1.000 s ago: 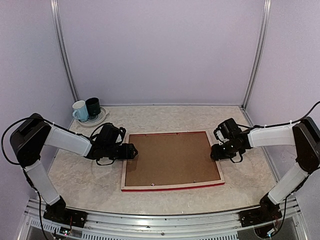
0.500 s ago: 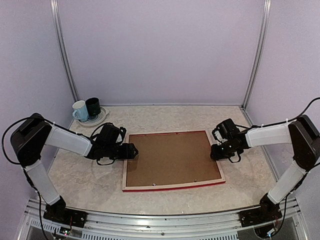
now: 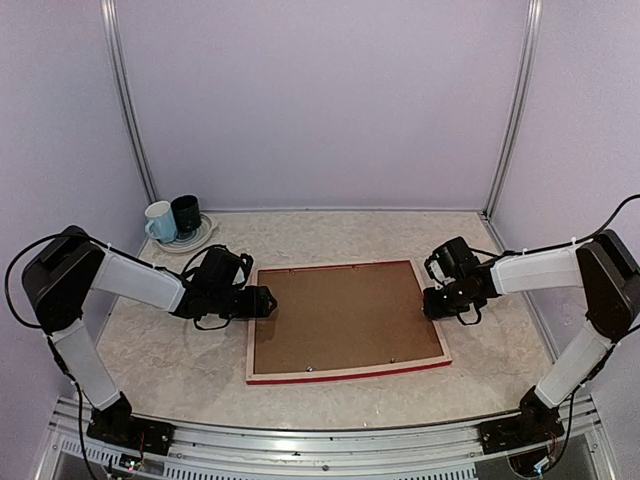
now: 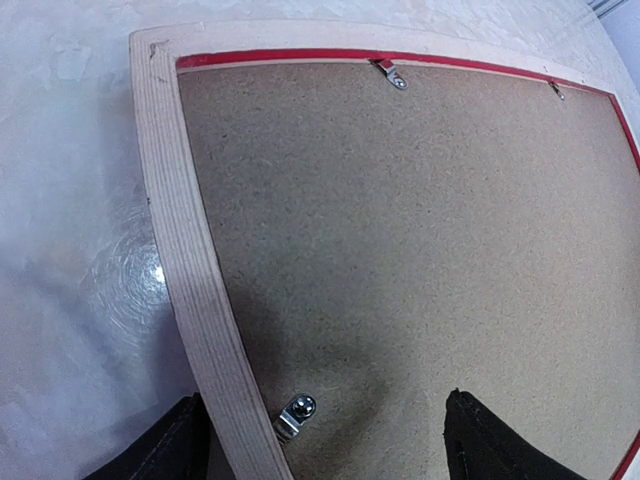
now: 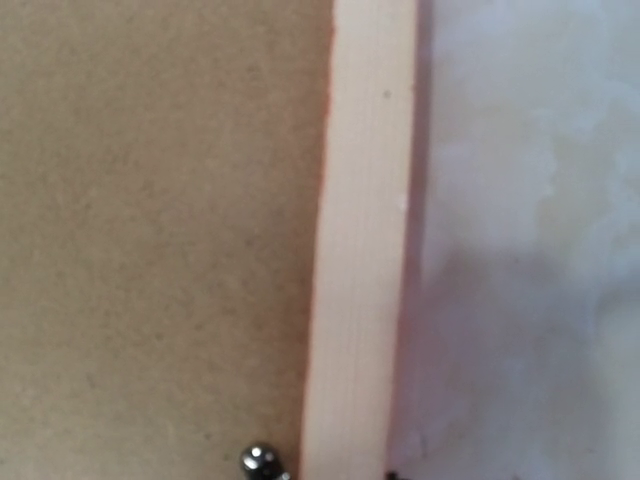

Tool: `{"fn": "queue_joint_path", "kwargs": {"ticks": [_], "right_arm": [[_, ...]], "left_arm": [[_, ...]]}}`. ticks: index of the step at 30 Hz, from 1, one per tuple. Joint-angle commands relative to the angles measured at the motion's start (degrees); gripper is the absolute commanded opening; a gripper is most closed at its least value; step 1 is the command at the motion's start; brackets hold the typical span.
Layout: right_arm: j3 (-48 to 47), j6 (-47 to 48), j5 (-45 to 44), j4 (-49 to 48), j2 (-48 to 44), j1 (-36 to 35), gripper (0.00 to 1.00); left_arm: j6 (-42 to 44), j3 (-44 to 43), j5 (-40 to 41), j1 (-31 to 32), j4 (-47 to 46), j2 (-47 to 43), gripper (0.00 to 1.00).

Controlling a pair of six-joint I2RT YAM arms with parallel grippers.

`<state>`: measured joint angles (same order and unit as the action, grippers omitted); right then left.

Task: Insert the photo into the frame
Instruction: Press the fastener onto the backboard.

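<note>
Both arms are at the frame (image 3: 345, 373) to grasp its sides: the left claw (image 3: 266, 302) straddles one, released, the right claw's state I cannot tell, and lifting likely needs both clenched.

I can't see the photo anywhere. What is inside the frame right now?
A brown backing board fills the frame, with small metal clips at its edges. Whatever lies under the board, photo included, is covered and cannot be seen.
</note>
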<state>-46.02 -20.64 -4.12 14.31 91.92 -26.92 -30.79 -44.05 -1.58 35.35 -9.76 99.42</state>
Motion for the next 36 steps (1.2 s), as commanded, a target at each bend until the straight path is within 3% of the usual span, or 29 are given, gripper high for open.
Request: {"fn": "queue_joint_path", "kwargs": {"ticks": [1, 4, 13, 14, 18, 20, 26, 36], "right_arm": [[0.9, 0.7, -0.6, 1.6, 1.4, 0.3, 0.12], [0.7, -0.3, -1.6, 2.2, 1.5, 0.3, 0.06], [-0.8, -3.6, -3.3, 4.2, -0.2, 0.3, 0.05], [-1.7, -3.7, -3.3, 5.0, -0.3, 0.2, 0.07], [-4.2, -3.3, -1.5, 6.8, -1.3, 0.3, 0.42], [-5.3, -3.0, -0.9, 7.5, -2.4, 0.3, 0.52], [-9.1, -0.7, -0.4, 11.0, -3.3, 0.3, 0.58], [-8.5, 2.0, -0.6, 11.1, 2.6, 0.3, 0.58]], "left_arm": [[0.0, 0.7, -1.7, 0.3, 5.3, 2.6, 0.80], [0.0, 0.7, -1.6, 0.3, 5.4, 2.6, 0.80], [0.0, 0.8, -1.2, 0.3, 5.6, 2.5, 0.80], [-0.1, 0.7, -1.2, 0.3, 5.6, 2.5, 0.80], [-0.1, 0.7, -1.0, 0.3, 5.7, 2.3, 0.80], [-0.1, 0.7, -1.0, 0.3, 5.7, 2.2, 0.80], [-0.1, 0.7, -1.0, 0.3, 5.8, 2.2, 0.80], [-0.1, 0.9, -1.0, 0.4, 5.8, 2.0, 0.80]]}}
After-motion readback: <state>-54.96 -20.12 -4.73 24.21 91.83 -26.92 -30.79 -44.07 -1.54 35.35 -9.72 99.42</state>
